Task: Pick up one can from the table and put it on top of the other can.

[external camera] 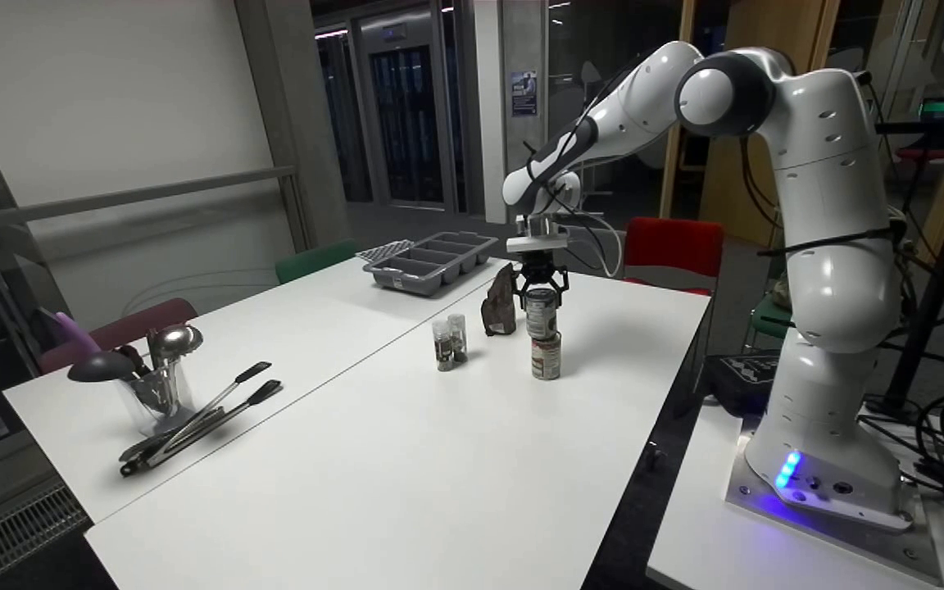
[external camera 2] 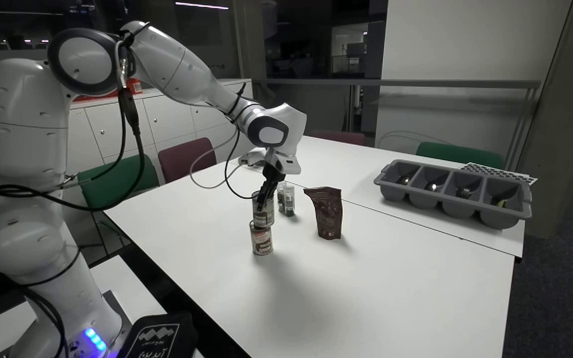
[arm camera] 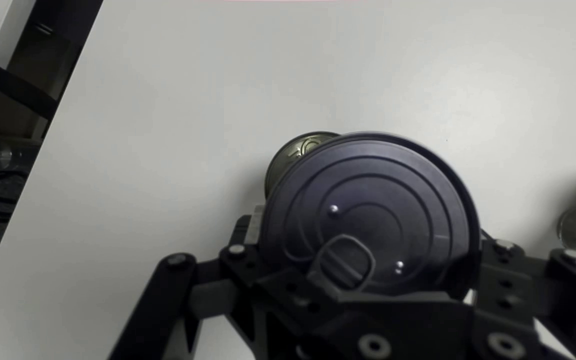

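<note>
two fingers (arm camera: 254, 227) clasp one can (external camera: 541, 319) above another can (external camera: 546, 365), well inside the table edge (external camera: 652, 410).

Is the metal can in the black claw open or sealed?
Sealed, where visible: the upper metal can shows an unbroken dark round lid, ring-pull attached.

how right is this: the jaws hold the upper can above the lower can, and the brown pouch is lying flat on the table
Not quite: the brown pouch stands upright on the table rather than lying flat, as both exterior views show. The jaws do hold the upper can above the lower can.
</note>
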Controlling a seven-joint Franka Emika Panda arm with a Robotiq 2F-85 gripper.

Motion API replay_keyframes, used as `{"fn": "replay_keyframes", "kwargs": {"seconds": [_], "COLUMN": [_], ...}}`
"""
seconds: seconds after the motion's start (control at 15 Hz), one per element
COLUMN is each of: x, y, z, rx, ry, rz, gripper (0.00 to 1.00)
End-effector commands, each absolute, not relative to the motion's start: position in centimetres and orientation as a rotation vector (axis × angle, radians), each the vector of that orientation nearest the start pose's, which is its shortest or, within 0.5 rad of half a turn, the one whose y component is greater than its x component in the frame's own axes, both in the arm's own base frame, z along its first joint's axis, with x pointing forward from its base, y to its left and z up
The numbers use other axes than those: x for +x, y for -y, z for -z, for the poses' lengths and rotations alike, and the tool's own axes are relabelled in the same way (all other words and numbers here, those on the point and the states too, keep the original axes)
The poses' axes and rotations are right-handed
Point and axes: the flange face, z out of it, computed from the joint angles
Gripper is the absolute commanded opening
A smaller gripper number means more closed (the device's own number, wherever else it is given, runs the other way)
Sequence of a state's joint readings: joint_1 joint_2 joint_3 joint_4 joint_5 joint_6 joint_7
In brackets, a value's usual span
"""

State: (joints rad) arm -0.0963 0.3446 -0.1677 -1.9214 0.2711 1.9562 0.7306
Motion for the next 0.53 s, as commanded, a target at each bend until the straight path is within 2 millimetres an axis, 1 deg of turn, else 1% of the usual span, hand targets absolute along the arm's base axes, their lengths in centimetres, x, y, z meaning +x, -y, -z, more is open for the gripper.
{"fn": "replay_keyframes", "kwargs": {"seconds": [0.0, 0.47], "x": [55.72, 54.86], "y": [12.76, 12.45], "z": [-29.98, -29.92], "rx": [-2.525, -2.524], "ry": [-1.624, -1.627], "rz": [-0.465, -0.435], "gripper": [0.57, 0.57]}}
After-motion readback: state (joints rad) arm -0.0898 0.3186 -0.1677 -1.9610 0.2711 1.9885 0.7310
